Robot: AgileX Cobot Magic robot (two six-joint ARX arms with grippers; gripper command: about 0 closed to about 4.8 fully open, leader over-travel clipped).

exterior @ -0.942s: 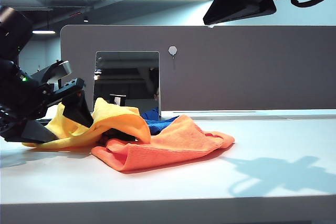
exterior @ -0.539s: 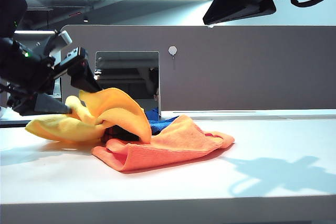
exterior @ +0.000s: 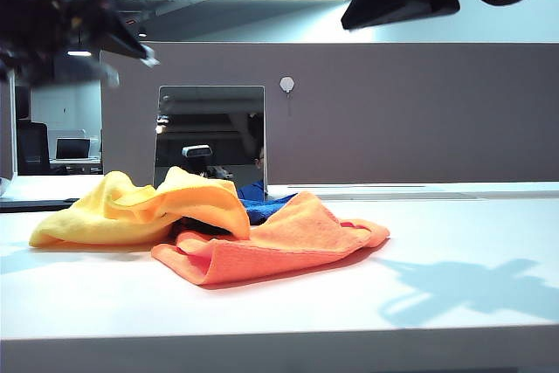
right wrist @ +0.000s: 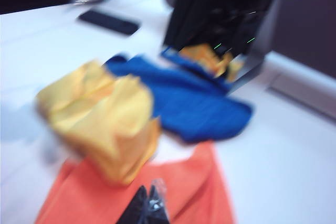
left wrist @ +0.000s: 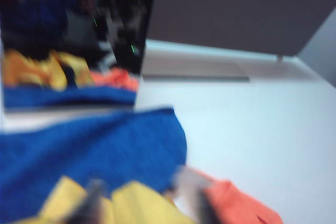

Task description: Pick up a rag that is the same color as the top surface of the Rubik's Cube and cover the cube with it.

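Note:
The yellow rag (exterior: pixel 131 211) lies slack on the table at the left, one fold draped toward the orange cloth (exterior: pixel 279 242). It also shows as a crumpled heap (right wrist: pixel 105 119) in the right wrist view. The Rubik's Cube is hidden. My left gripper (exterior: pixel 131 63) hangs blurred, high above the rag's left end. In its wrist view the left gripper (left wrist: pixel 142 200) has its fingers apart, nothing between them, the rag (left wrist: pixel 131 208) far below. My right gripper (exterior: pixel 349 22) hovers high at the upper right; in its wrist view its tips (right wrist: pixel 149 203) meet over the orange cloth (right wrist: pixel 184 192).
A blue cloth (exterior: pixel 262 207) lies behind the other two, spread flat (right wrist: pixel 194 98). A grey partition with a mirror-like panel (exterior: pixel 210 137) closes off the table's back. A flat black object (right wrist: pixel 109 22) lies farther off on the table.
The left gripper has let go of the yellow rag and risen steeply to the upper left. The rag has dropped and settled in a crumpled heap. The right arm has stayed in place.

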